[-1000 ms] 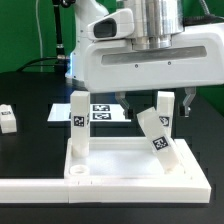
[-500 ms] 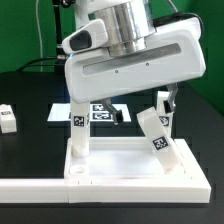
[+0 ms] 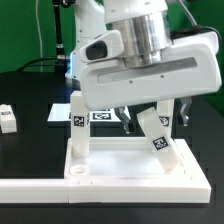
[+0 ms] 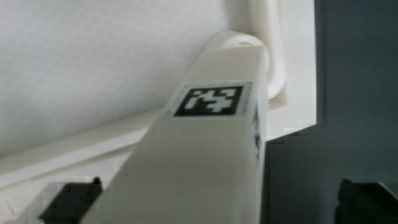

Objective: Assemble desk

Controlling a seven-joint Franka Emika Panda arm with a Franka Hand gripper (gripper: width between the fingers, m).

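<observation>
The white desk top point(image 3: 125, 158) lies tray-side up on the black table. One tagged leg point(image 3: 77, 125) stands upright in its back corner on the exterior view's left. A second tagged leg point(image 3: 156, 132) leans tilted at the front corner on the exterior view's right; it fills the wrist view point(image 4: 205, 140), its tip against the tray's corner. My gripper point(image 3: 155, 115) hangs over this tilted leg, jaws open, one finger either side of it with a gap on one side point(image 4: 217, 202). A third leg point(image 3: 7, 120) lies far to the exterior view's left.
The marker board point(image 3: 103, 113) lies behind the tray. A long white border bar point(image 3: 60, 187) runs along the front of the tray. The arm's large white hand body point(image 3: 150, 70) hides the space above the tray's back edge.
The hand has swung and come slightly lower over the tilted leg. Both legs and the tray have stayed in place.
</observation>
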